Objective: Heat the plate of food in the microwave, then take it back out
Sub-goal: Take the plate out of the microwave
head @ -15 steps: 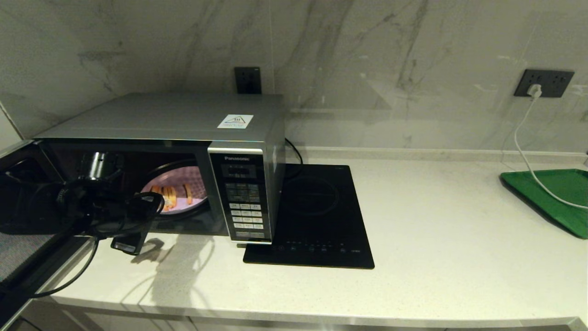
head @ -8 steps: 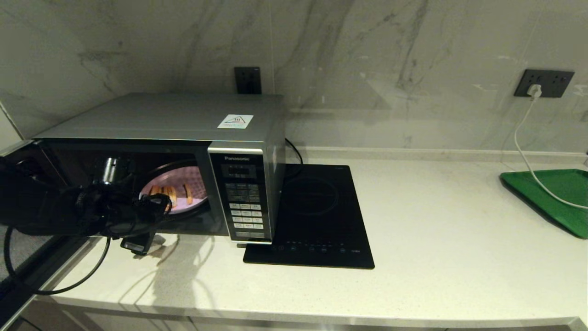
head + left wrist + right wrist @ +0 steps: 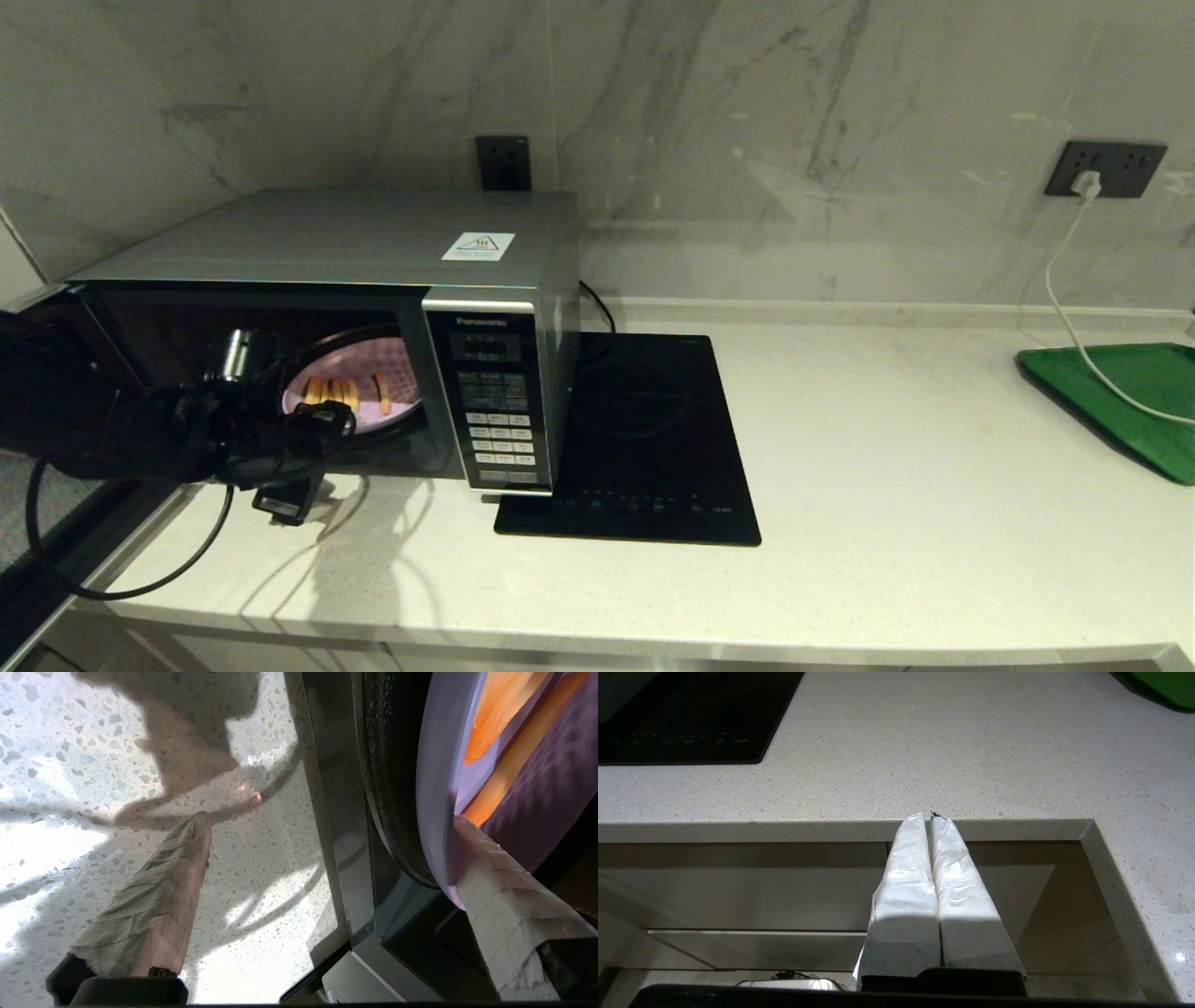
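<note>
The silver-grey microwave (image 3: pixel 355 238) stands at the counter's left with its door swung open to the far left. Inside, on the turntable, lies the lilac plate (image 3: pixel 373 369) with several orange fries (image 3: pixel 341 390). My left gripper (image 3: pixel 308 457) is open at the cavity's mouth. In the left wrist view this left gripper (image 3: pixel 329 819) has one taped finger (image 3: pixel 490 882) against the plate's (image 3: pixel 434 788) near rim. The other finger (image 3: pixel 163 886) hangs over the counter in front of the microwave's sill (image 3: pixel 355 826). My right gripper (image 3: pixel 930 814) is shut and empty, parked just out past the counter's front edge.
A flat black induction hob (image 3: pixel 644 439) lies right beside the microwave. A green tray (image 3: pixel 1130 392) sits at the far right, with a white cable (image 3: pixel 1064 308) running to a wall socket. The pale stone counter (image 3: pixel 887 485) stretches between them.
My left gripper has moved slightly down and to the right at the cavity's mouth, so one finger now reaches the plate's rim. The plate has not moved.
</note>
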You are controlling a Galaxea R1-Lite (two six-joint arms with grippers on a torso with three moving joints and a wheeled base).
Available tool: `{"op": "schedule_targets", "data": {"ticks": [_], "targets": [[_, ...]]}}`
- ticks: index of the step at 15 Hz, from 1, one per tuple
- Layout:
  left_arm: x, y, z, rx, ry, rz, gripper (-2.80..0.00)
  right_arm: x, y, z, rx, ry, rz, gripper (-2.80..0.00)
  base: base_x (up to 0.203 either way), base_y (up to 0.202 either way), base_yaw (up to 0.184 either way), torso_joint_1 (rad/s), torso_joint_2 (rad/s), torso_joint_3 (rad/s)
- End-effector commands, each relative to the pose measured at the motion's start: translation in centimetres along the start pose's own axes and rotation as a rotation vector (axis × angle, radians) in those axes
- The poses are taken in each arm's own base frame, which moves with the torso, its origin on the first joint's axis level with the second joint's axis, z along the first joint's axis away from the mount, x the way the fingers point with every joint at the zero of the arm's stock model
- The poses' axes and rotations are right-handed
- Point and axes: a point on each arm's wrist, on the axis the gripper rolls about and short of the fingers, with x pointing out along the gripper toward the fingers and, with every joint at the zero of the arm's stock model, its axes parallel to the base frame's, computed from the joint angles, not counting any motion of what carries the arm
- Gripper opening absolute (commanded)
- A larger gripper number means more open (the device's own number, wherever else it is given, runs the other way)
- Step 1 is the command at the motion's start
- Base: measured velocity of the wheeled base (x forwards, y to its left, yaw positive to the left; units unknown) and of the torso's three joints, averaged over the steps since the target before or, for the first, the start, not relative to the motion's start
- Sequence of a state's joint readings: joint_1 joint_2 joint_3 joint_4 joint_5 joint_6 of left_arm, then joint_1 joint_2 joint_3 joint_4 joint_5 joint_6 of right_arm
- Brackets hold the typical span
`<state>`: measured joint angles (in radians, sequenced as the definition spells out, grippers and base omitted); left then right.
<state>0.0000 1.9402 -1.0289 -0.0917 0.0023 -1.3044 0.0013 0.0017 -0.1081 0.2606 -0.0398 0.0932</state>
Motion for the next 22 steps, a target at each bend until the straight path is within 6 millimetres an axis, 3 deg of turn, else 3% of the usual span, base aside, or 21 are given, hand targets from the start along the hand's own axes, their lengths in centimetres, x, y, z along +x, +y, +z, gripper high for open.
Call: {"op": "schedule_targets", "data": {"ticks": [1, 15, 18, 20, 22], "targets": [[-0.1, 0.0, 0.0, -0.005, -0.001, -0.003, -2.80, 0.0, 0.0, 0.0, 0.000, 0.002, 0.000, -2.80, 0.000, 0.000, 0.000, 0.000, 0.00, 0.000], [-2.1, -1.1, 0.4, -0.004, -0.030, -0.059, -2.80, 0.0, 0.0, 0.0, 0.000, 0.001, 0.001, -2.80, 0.000, 0.000, 0.000, 0.000, 0.00, 0.000], [-3.6, -1.4, 0.6, 0.006, -0.035, -0.089, -2.80, 0.0, 0.0, 0.0, 0.000, 0.001, 0.000, -2.80, 0.000, 0.000, 0.000, 0.000, 0.00, 0.000], [-4.6, -0.5, 1.0, 0.039, -0.012, -0.037, -2.80, 0.0, 0.0, 0.0, 0.000, 0.002, 0.001, -2.80, 0.000, 0.000, 0.000, 0.000, 0.00, 0.000], [-5.3, 1.6, 1.4, 0.070, 0.002, 0.039, -2.80, 0.0, 0.0, 0.0, 0.000, 0.002, 0.001, -2.80, 0.000, 0.000, 0.000, 0.000, 0.00, 0.000]]}}
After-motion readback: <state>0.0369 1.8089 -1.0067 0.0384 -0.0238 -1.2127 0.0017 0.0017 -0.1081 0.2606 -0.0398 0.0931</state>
